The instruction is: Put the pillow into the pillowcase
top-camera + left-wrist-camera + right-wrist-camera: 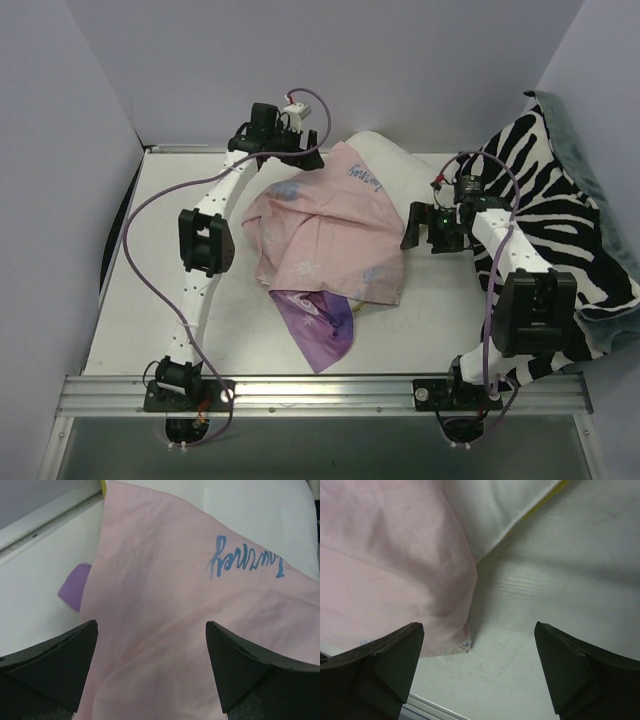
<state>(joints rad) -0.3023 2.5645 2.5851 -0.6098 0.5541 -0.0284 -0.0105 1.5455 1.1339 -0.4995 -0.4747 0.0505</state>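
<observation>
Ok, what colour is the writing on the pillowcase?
Blue: the writing sits on the pale pink side of the pillowcase; left wrist view shows it best.

Pillowcase [320, 235]: thin fabric, pale pink side up, rumpled, spread across the middle of the table [130, 300]. Its near corner shows the purple printed outside and points toward the near edge. Blue script lettering runs near the far edge.

Pillow [388, 150]: plump and white, with a yellow band on its side edge. It lies at the far side, mostly covered by the pink cloth. Only its far-right part shows. Cannot tell whether it is under the cloth or partly inside it.
</observation>
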